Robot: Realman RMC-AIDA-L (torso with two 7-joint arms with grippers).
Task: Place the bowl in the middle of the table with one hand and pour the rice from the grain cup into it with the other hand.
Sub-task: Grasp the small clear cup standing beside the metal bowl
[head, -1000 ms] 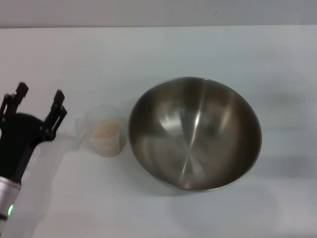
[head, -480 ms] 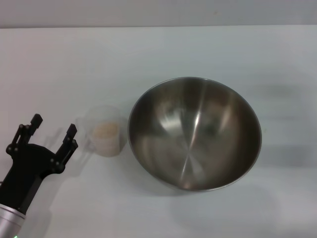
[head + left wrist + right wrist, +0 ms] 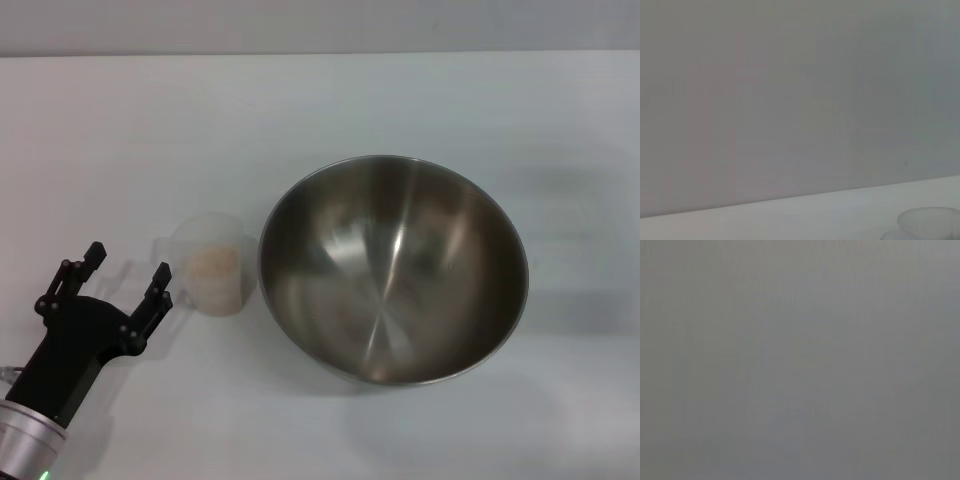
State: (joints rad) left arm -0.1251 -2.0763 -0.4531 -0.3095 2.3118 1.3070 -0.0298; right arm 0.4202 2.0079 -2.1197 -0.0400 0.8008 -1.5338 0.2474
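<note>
The steel bowl stands empty in the middle of the white table. The clear grain cup stands upright just left of the bowl, with beige rice inside and its handle pointing left. My left gripper is open and empty, low at the front left, its fingers close to the cup's handle and apart from it. The cup's rim also shows in the left wrist view. The right gripper is out of view.
The table's far edge runs along the back with a grey wall behind it. The right wrist view shows only plain grey.
My left gripper has moved toward the front of the table and to the right, closer to the cup's handle. The cup and bowl have not moved.
</note>
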